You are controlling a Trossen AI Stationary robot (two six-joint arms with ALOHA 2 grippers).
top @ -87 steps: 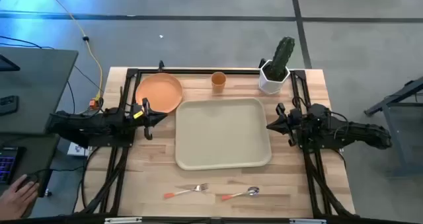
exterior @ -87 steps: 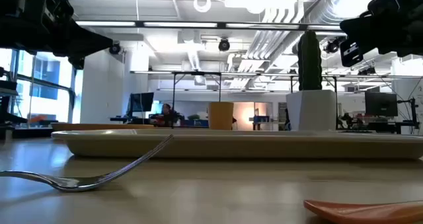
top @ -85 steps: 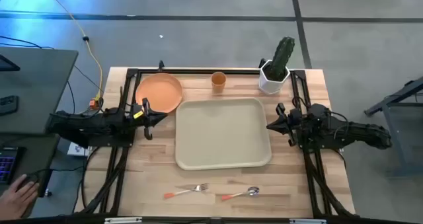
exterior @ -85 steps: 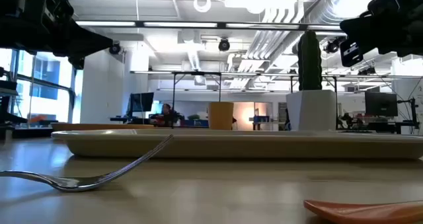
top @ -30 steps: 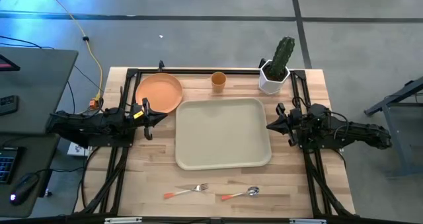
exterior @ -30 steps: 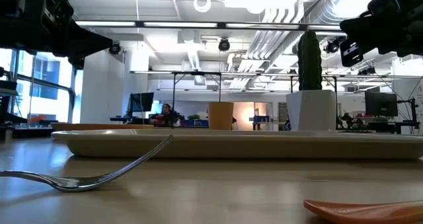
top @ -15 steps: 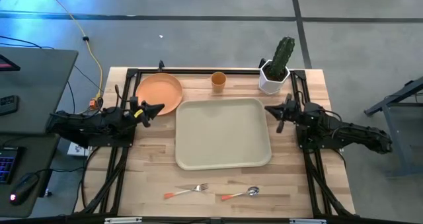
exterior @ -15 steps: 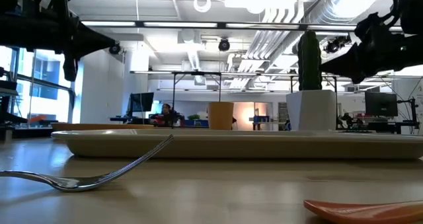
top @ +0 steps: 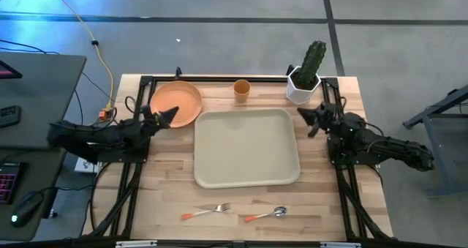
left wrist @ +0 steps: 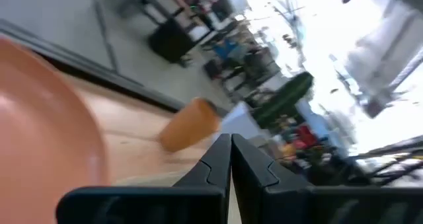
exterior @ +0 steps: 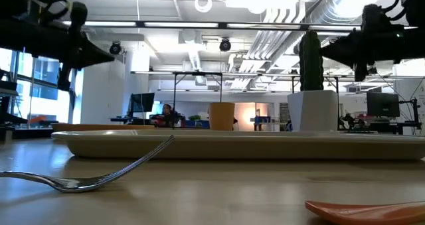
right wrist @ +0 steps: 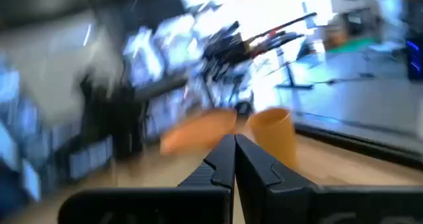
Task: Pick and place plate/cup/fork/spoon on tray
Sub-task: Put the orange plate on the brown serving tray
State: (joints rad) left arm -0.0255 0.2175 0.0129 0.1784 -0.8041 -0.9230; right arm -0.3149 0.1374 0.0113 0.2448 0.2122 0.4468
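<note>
The orange plate [top: 175, 102] lies flat at the table's far left; it also shows in the left wrist view [left wrist: 46, 131]. The orange cup [top: 242, 89] stands upright beyond the beige tray [top: 247, 147]. The fork [top: 207, 211] and the spoon [top: 265, 214] lie near the front edge. My left gripper [top: 174, 111] is shut and empty, in the air above the plate's near right rim. My right gripper [top: 300, 115] is shut and empty, in the air by the tray's far right corner, pointing at the cup [right wrist: 274, 130].
A white hexagonal pot with a cactus [top: 303, 83] stands at the far right, just beyond my right gripper. A black frame [top: 219, 78] runs along the table's far edge and sides. Bare wood lies between the tray and the cutlery.
Both grippers have swung toward the table's far edge. The left one has gone from beside the tray's left side to over the plate's rim. The right one has gone toward the tray's far right corner. Plate, cup, fork, spoon and tray have stayed still.
</note>
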